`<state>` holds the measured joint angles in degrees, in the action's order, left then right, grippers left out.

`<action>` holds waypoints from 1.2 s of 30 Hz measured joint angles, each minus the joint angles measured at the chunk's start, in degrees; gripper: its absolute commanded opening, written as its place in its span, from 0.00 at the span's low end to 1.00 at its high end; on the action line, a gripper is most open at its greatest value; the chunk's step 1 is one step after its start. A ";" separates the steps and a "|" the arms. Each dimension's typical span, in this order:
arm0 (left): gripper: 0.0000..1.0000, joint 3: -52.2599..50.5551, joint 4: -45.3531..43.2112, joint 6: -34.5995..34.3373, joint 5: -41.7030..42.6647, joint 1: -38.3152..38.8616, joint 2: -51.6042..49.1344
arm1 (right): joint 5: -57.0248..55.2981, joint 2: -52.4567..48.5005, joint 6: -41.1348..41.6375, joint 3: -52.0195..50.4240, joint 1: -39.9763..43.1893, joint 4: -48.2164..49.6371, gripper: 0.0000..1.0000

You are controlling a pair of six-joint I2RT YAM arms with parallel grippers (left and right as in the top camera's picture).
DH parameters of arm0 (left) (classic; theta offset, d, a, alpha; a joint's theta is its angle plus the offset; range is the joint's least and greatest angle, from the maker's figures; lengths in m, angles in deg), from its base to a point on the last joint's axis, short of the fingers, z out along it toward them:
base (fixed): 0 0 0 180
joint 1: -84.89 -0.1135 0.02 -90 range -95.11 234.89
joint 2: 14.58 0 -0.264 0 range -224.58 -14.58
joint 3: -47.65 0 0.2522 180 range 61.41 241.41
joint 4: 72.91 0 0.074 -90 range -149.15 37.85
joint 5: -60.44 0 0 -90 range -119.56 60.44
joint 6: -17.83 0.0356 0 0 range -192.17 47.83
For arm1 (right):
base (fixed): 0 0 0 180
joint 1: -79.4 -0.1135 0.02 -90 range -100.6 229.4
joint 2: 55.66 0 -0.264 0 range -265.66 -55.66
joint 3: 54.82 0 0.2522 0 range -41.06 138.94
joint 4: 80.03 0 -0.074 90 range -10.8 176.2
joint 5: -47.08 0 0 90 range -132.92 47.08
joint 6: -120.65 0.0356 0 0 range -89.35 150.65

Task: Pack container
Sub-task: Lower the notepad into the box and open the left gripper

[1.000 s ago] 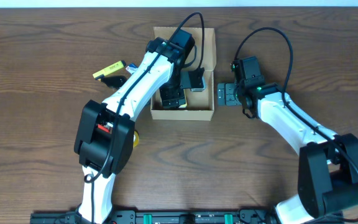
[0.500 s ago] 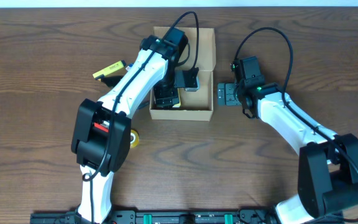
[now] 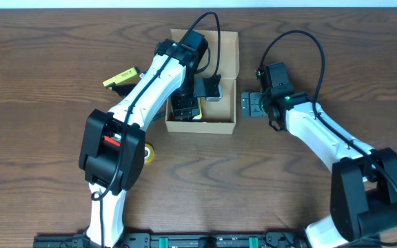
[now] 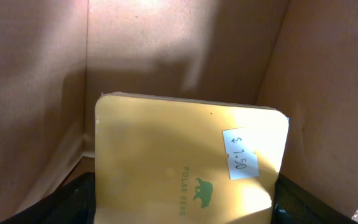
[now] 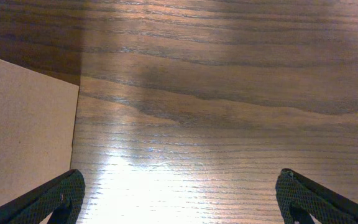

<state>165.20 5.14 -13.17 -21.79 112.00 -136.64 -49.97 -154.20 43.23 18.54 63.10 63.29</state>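
The container (image 3: 219,125) is a tan cardboard box standing open at the table's middle back, with its flap lid (image 3: 227,52) folded away. My left gripper (image 3: 185,107) reaches down inside it. In the left wrist view the box walls (image 4: 135,56) surround a yellow pad (image 4: 166,149) printed "POLAR BEAR" with a $1.50 sticker. My left gripper (image 4: 185,202) is shut on that pad by its side edges. My right gripper (image 3: 252,105) is open and empty just right of the box. In the right wrist view it (image 5: 179,205) is over bare wood beside the box's wall (image 5: 23,124).
A yellow and black item (image 3: 121,77) lies on the table left of the box. A yellow roll (image 3: 149,153) shows partly from under the left arm. The wooden table (image 3: 47,138) extends to both sides.
My left arm shifted a little left within the box between one second and half a second ago and has held still since. The right arm has not moved.
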 measured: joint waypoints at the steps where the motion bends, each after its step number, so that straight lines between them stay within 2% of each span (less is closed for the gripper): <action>1: 0.55 0.00 0.00 0.00 0.02 0.00 0.00 | 0.00 0.00 0.00 0.00 0.00 0.00 0.99; 6: 0.71 0.00 0.00 -0.02 0.00 0.00 0.00 | 0.00 0.00 0.00 0.00 0.00 0.00 0.99; 8: 0.95 0.00 0.00 -0.09 0.02 0.00 0.00 | 0.00 0.00 0.02 0.00 0.00 0.00 0.99; 11: 0.98 0.00 0.00 -0.04 0.28 0.00 0.00 | 0.00 0.00 0.00 0.00 0.00 0.00 0.99; 28: 0.96 0.00 -0.20 -0.17 0.85 0.00 0.00 | 0.00 0.00 0.00 0.00 0.00 0.00 0.99; 36: 0.96 0.22 -0.20 -2.99 0.85 1.16 2.08 | 0.00 0.00 0.00 0.00 0.00 0.00 0.99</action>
<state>165.42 4.94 -16.16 -20.94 113.16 -134.57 -49.97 -154.20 43.23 18.54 63.10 63.29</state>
